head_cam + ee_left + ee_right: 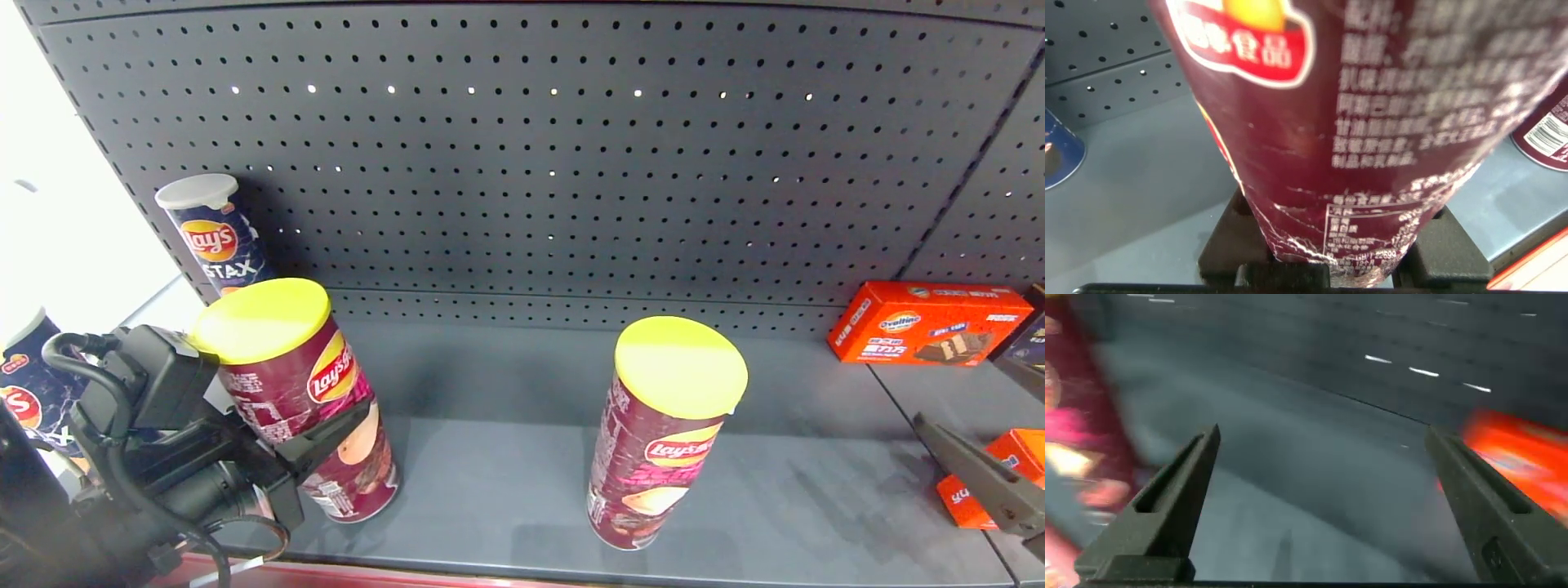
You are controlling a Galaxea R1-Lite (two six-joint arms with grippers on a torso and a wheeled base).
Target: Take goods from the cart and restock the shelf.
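My left gripper (306, 445) is shut on a maroon chips can with a yellow lid (298, 384) at the left front of the grey shelf (506, 490). The can leans slightly, its base low over the shelf floor. Up close, the can (1355, 122) sits between the left gripper's (1335, 253) two black fingers. A second maroon can (661, 441) stands upright mid-shelf, free of either gripper. My right gripper (971, 474) hovers at the right front; its fingers (1167, 514) are spread wide, the right gripper (1323, 434) open and holding nothing.
A blue chips can (216, 233) stands at the back left against the pegboard wall (571, 163). Another blue can (24, 384) shows at the far left. Orange boxes (927, 322) lie at the right, one (992, 482) close by the right gripper.
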